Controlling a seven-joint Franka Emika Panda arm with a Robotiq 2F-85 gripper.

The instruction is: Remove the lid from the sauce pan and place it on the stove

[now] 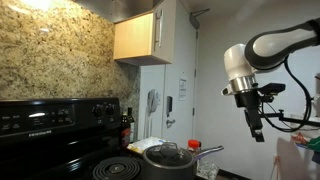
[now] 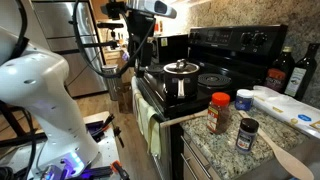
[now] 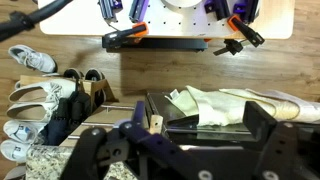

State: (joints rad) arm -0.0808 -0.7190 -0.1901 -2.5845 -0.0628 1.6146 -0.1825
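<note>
Distance is my first worry. The gripper (image 1: 257,132) hangs with its fingers spread and nothing between them, well apart from the sauce pan (image 1: 166,166). The wrist view shows floor and shoes (image 3: 28,95) beneath it, not the cooktop. The lid (image 2: 182,68) sits on the pan, which rests on a burner of the stove (image 2: 235,45).

I judge that a low sideways approach could knock the pan's wall and shove it across the coil. The small silver knob (image 2: 182,62) is a slim target. If I pinch it off-centre, the domed glass could tilt, slip and drop onto the burner. If I lift too fast, the rim may drag the pan along. Spice jars (image 2: 219,112) on the counter stand near my likely set-down path.
</note>
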